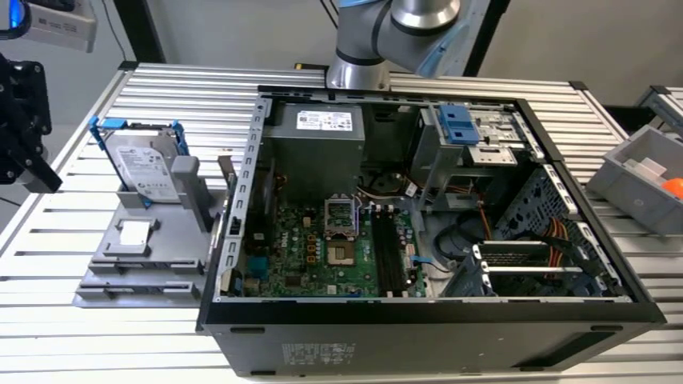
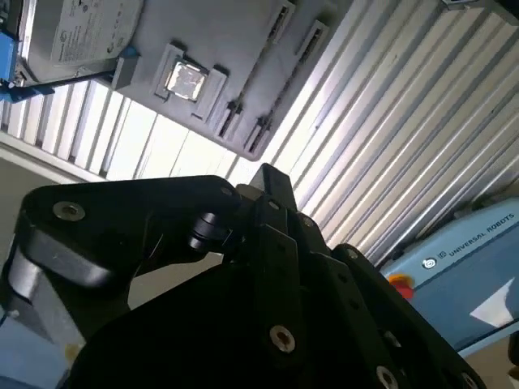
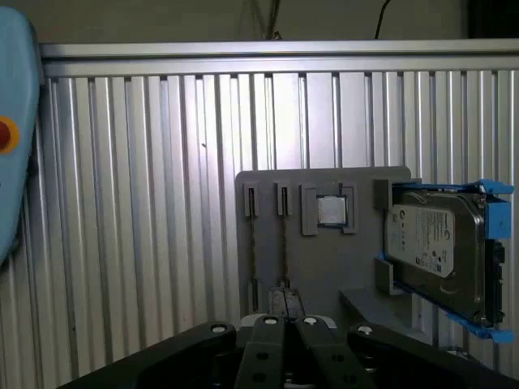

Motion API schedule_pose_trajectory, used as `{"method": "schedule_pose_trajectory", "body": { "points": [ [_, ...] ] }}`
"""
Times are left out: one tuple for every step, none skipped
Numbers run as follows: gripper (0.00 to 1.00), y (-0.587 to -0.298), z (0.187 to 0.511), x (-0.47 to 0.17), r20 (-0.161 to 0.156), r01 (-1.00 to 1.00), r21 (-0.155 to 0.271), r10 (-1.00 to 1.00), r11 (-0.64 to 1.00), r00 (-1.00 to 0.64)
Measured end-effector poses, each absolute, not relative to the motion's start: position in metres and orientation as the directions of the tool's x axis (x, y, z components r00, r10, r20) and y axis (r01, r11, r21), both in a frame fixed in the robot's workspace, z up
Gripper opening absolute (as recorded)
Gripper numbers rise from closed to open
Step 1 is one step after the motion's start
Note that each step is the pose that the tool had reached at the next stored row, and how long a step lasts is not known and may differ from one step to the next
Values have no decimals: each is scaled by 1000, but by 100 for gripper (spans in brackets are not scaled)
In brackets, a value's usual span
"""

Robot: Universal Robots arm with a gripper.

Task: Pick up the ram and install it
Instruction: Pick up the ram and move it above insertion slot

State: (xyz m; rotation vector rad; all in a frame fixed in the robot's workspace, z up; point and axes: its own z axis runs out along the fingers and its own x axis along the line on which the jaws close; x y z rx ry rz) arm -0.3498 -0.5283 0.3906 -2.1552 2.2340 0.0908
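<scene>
Exterior view: ribbed table [image 1: 160, 88], pale wall [image 1: 245, 32]; 1 computer case [image 1: 427, 314], 1 hard drive [image 1: 144, 164], 1 holder [image 1: 139, 268]. First wrist view: gripper [image 3: 283, 298] jaws pressed together.

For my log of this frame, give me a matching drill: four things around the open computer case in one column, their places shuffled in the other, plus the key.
Things:
1. silver hard drive
2. small square chip
3. green motherboard
4. orange object

Places:
A. inside the open case
B. in the gray bin at the exterior view's right
C. flat in a recess of the gray holder
D. propped up in a blue frame on the holder

Pairs: 1-D, 2-C, 3-A, 4-B.
</scene>
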Motion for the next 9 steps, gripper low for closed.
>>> {"method": "schedule_pose_trajectory", "body": {
  "points": [
    [0,-528,391,-350,-67,-1000,17,-998,17,-18],
    [0,-528,391,-350,-67,-1000,17,-998,-2,1],
    [0,-528,391,-350,-67,-1000,17,-998,-19,18],
    [0,-528,391,-350,-67,-999,17,-997,-38,37],
    [0,-528,391,-350,-67,-998,17,-996,-56,55],
    [0,-528,390,-350,-67,-997,17,-995,-72,70],
    [0,-528,390,-350,-67,-996,17,-994,-87,86],
    [0,-528,390,-350,-67,-995,17,-993,-100,99],
    [0,-528,390,-350,-67,-994,17,-992,-110,108]
  ]
}}
